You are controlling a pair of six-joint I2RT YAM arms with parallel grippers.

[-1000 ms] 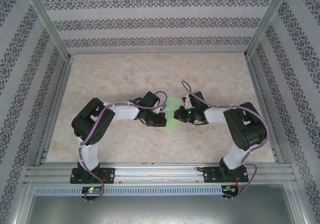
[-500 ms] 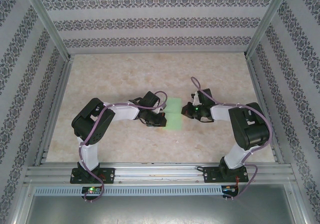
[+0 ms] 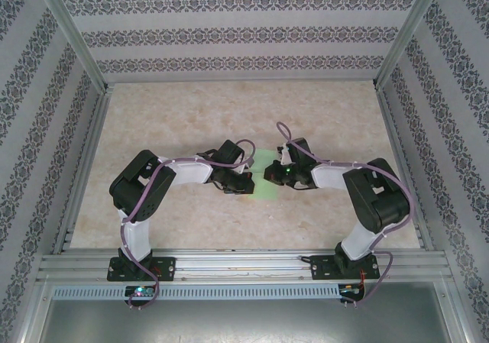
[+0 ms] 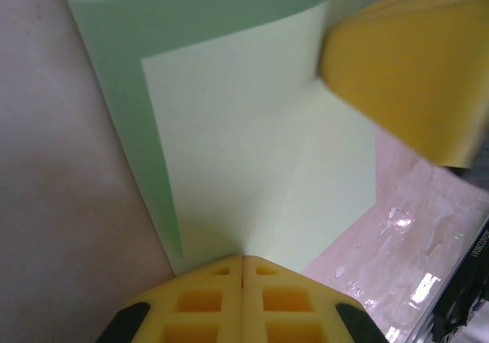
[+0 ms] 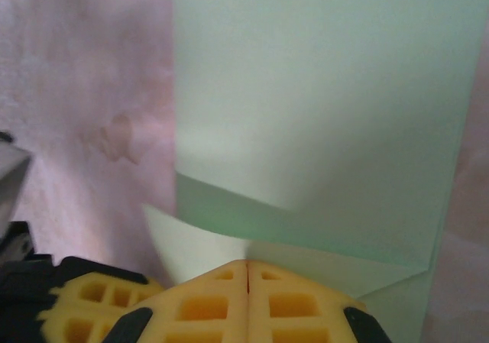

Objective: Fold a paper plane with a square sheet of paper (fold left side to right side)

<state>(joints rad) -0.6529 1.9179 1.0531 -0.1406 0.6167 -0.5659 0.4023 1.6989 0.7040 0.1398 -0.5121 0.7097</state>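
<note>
Folding status: square sheet of paper (image 3: 266, 192) lies flat mid-tabletop (image 3: 191, 114), between the two hands, folded over (darker under-layer shows along two edges in the left wrist view).
Left hand (image 3: 243, 182): pads (image 4: 206, 305) pressed together, tips at the sheet's near edge where a crease runs in; cannot tell if paper is nipped between them.
Right hand (image 3: 272, 173): pads (image 5: 199, 309) pressed together, tips over the sheet, a flap curling up just ahead of them; grip on the paper unclear.
Hands: near each other, facing across the sheet, left tips at its left edge, right tips well inside its outline from above.
</note>
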